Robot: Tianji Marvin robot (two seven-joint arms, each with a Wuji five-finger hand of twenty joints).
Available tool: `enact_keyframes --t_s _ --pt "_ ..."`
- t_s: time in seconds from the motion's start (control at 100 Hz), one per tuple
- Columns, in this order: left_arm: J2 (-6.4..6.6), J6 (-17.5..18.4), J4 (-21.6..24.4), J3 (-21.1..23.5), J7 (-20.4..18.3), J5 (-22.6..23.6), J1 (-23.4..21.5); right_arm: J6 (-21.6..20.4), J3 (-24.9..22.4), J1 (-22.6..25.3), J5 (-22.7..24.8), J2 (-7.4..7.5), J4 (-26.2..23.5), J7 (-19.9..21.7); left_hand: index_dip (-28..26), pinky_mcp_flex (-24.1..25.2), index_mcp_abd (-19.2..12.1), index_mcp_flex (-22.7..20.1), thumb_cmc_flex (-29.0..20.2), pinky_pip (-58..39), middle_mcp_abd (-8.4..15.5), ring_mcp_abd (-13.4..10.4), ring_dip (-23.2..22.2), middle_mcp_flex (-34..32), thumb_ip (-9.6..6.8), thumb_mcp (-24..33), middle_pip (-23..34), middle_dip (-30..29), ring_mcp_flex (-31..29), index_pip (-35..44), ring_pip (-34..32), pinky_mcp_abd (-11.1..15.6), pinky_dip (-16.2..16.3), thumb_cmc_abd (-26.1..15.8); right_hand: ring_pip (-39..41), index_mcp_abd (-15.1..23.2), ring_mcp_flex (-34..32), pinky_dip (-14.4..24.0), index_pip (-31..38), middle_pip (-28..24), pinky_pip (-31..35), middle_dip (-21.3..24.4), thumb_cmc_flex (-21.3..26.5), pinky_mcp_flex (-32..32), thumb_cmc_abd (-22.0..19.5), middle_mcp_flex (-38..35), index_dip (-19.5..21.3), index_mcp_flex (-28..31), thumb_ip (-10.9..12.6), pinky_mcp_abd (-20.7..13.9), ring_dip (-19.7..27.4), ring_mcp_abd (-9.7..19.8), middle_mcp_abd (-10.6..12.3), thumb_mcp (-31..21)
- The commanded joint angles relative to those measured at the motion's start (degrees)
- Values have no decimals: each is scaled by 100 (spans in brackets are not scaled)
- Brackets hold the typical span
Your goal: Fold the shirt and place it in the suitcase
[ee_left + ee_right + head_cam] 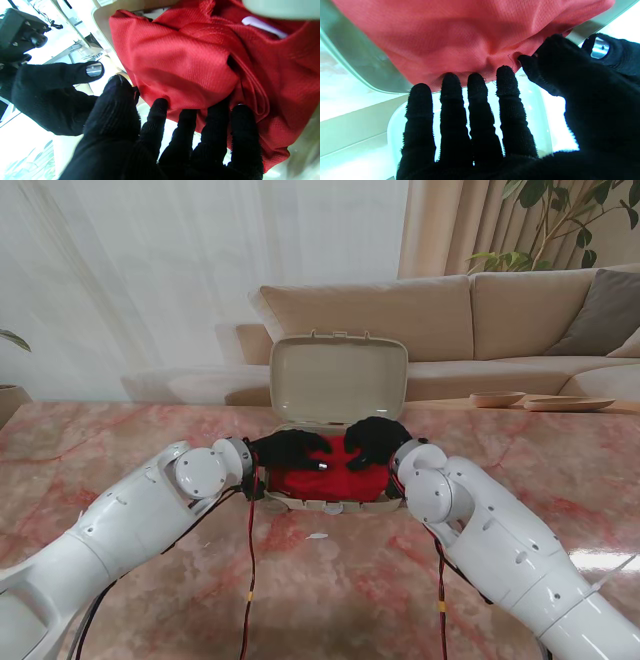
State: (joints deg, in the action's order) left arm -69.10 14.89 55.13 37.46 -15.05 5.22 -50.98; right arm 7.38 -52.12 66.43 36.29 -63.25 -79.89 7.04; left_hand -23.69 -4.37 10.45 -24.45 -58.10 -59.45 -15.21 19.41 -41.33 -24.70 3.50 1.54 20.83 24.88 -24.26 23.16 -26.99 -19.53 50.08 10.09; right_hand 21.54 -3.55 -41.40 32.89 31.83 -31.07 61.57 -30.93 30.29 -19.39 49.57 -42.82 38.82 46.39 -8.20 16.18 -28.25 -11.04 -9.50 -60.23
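- The red mesh-knit shirt [335,476] lies bunched inside the beige hard-shell suitcase [338,375], lid upright, on the marbled pink table [120,440].
- Left hand [290,450] and right hand [378,442] rest on it, fingers [503,75] spread flat, gripping nothing (probably tamping the cloth under the rim).

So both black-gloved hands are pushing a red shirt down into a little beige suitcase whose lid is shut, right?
Not quite: the lid is open, standing upright behind the suitcase, as the stand view shows. The rest holds: the left hand and the right hand rest on the red shirt lying inside it.
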Motion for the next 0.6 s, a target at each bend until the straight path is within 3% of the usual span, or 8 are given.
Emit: enact_keyframes --t_s 0.0,0.3,0.59 --pt "-44 30 -3 -34 -41 55 7 10 1 49 -35 12 59 105 -20 54 -146 9 -254 101 22 87 53 -228 -138 -243 5 -3 -87 -75 47 -67 -73 -284 -56 88 181 -87 -61 55 103 36 -218 108 -37 -57 65 -1 271 71 91 -65 -43 73" --pt "175 -248 655 402 73 506 -248 57 -67 94 -3 14 14 86 -28 34 -146 -29 -266 139 6 44 76 -248 -137 -249 -4 -13 -90 -63 54 -35 -113 -280 -57 50 209 -74 -91 65 90 27 -275 120 -283 -7 55 -59 316 58 85 -52 -70 192" --pt "440 -914 1686 1327 79 1024 -916 215 -328 277 188 36 -234 39 -22 31 -144 -80 -237 149 -2 42 84 -261 -131 -260 -21 -23 -88 -76 59 -28 -141 -314 -21 23 158 -48 -145 107 100 42 -370 117 -419 80 39 -135 349 56 69 -63 -101 277"
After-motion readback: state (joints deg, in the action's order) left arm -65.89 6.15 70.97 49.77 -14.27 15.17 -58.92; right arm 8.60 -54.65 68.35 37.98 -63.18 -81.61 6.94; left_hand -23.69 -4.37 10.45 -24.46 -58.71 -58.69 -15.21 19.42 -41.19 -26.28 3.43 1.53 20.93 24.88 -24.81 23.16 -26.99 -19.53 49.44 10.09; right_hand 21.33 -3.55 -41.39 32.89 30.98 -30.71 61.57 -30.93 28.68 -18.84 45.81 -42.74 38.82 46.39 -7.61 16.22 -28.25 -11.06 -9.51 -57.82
